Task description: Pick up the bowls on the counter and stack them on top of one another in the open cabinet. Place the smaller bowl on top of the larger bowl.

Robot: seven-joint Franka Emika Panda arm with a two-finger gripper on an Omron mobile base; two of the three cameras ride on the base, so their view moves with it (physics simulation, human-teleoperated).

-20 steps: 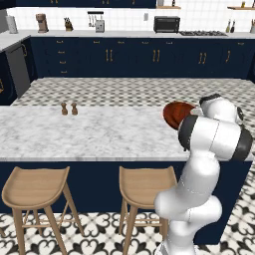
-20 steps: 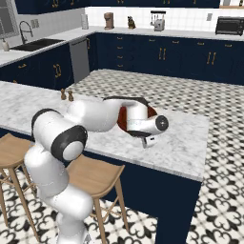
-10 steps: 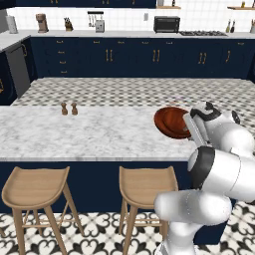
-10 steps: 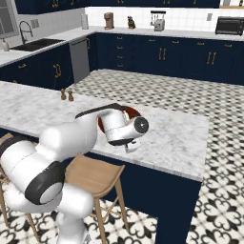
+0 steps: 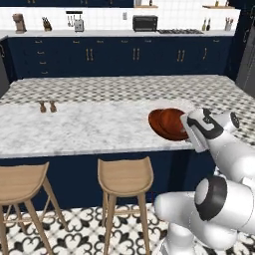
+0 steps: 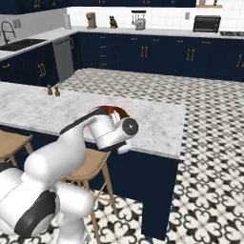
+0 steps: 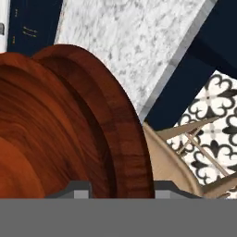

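Two small shakers (image 5: 47,106) were noted at the far left of the marble table (image 5: 89,127), well apart from everything else. Two wooden stools (image 5: 124,175) stood below the table's near edge.

Further right, a reddish-brown bowl (image 5: 168,123) was seen tipped on edge at the table's right end, its rim turned toward the hand. Which of the two bowls it was could not be settled, as two were seen together, much alike.

In the hand view the bowl's rim (image 7: 127,139) ran up from between the fingers (image 7: 122,190), one finger tip on each side of the wall. The fingers were judged to be set narrow and clamped on the rim of that bowl.

In the left base view the white wrist (image 5: 204,128) lay just right of the bowl, touching it. In the right base view only a sliver of bowl (image 6: 114,112) was seen above the wrist.

The open cabinet was not made out in these views, so the bearing for the carry could not be told.
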